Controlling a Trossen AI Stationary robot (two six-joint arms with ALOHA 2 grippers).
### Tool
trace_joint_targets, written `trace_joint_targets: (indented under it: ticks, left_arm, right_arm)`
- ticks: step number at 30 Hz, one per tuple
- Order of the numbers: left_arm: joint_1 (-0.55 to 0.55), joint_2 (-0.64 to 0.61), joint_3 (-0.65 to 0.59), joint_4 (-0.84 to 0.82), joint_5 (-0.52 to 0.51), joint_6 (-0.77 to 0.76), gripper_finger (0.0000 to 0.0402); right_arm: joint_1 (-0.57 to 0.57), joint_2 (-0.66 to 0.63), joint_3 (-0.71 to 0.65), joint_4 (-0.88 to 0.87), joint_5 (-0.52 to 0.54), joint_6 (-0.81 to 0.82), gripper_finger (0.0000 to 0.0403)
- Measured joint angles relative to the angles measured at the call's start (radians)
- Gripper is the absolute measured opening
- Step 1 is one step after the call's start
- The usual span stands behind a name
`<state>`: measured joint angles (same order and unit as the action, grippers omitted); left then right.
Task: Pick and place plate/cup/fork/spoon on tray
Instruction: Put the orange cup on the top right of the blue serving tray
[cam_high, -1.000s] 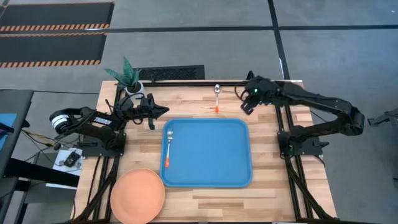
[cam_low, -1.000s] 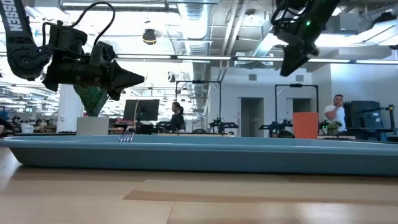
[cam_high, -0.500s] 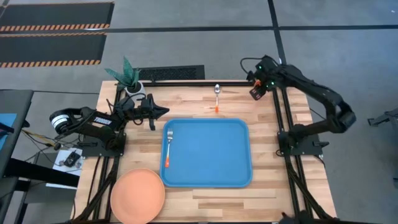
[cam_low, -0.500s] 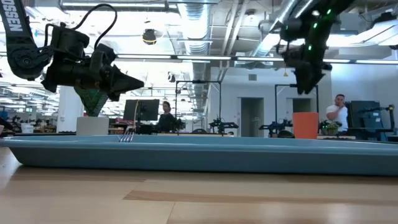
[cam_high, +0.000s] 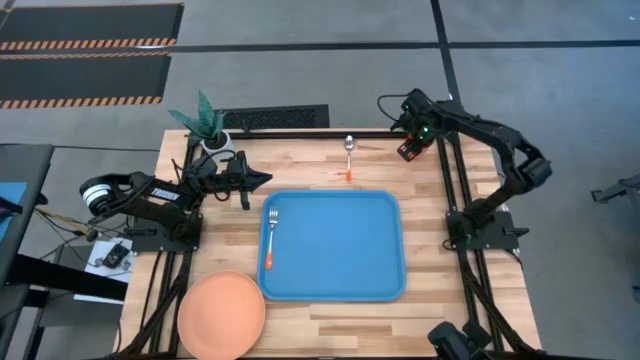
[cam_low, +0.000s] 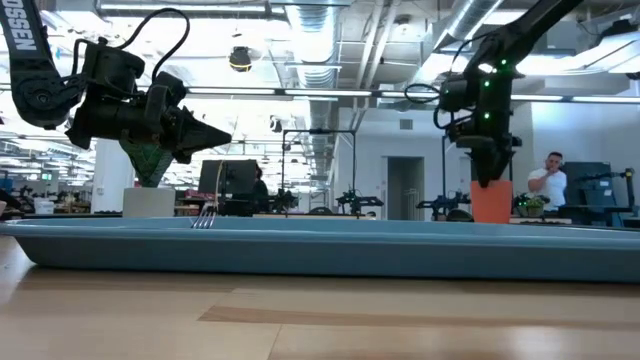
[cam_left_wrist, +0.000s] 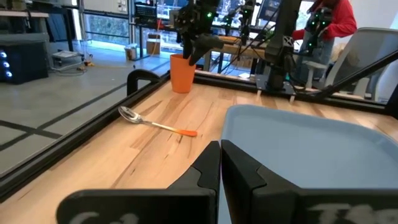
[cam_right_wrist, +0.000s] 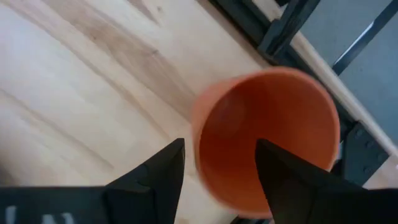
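Observation:
The orange cup stands upright on the wood at the table's far right; it also shows in the low view. My right gripper is open just above it, pointing down, one finger over the cup's mouth and one outside its wall. The fork lies on the blue tray by the tray's left rim. The spoon lies on the wood beyond the tray's far rim. The salmon plate lies at the near left. My left gripper is shut and empty, hovering by the tray's far left corner.
A white pot with a green plant stands at the far left corner. A black frame rail runs along the table's far edge behind the cup. Bare wood lies to the tray's right and near side. A person stands in the room beyond.
My right gripper has gone from the tray's far right corner toward the table's far right, turned to point down, and come down over the cup. The cup, spoon, fork and plate have stayed where they were.

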<state>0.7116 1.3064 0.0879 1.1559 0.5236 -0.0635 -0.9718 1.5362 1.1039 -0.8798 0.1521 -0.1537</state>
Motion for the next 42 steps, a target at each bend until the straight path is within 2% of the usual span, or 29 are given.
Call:
trace_joint_targets:
  ticks: [4, 11, 17, 20, 26, 30, 34, 42]
  left_arm:
    - [0.0, 0.0, 0.0, 0.0, 0.0, 0.0, 0.0]
    - [0.0, 0.0, 0.0, 0.0, 0.0, 0.0, 0.0]
    - [0.0, 0.0, 0.0, -0.016, 0.01, 0.015, 0.0]
    - [0.0, 0.0, 0.0, -0.015, 0.011, 0.015, 0.0]
    - [0.0, 0.0, 0.0, -0.015, 0.011, 0.015, 0.0]
    - [0.0, 0.0, 0.0, -0.014, 0.011, 0.014, 0.0]
    - [0.0, 0.0, 0.001, -0.014, 0.011, 0.014, 0.0]
    - [0.0, 0.0, 0.001, -0.016, 0.011, 0.011, 0.0]
  right_arm:
    - [0.0, 0.024, 0.0, 0.031, 0.008, -0.013, 0.0189]
    - [0.0, 0.058, 0.0, 0.026, 0.006, -0.016, 0.0101]
    - [0.017, 0.03, 0.0, 0.023, 0.008, -0.021, 0.0034]
    - [0.042, 0.002, 0.0, -0.002, 0.008, -0.013, 0.0013]
    - [0.162, -0.066, 0.022, -0.138, -0.001, 0.105, 0.0021]
    - [0.288, -0.098, 0.06, -0.207, -0.095, 0.243, 0.0027]
    - [0.435, -0.111, 0.07, -0.195, -0.2, 0.38, 0.0014]
    - [0.692, -0.109, 0.07, -0.157, -0.22, 0.613, 0.0025]
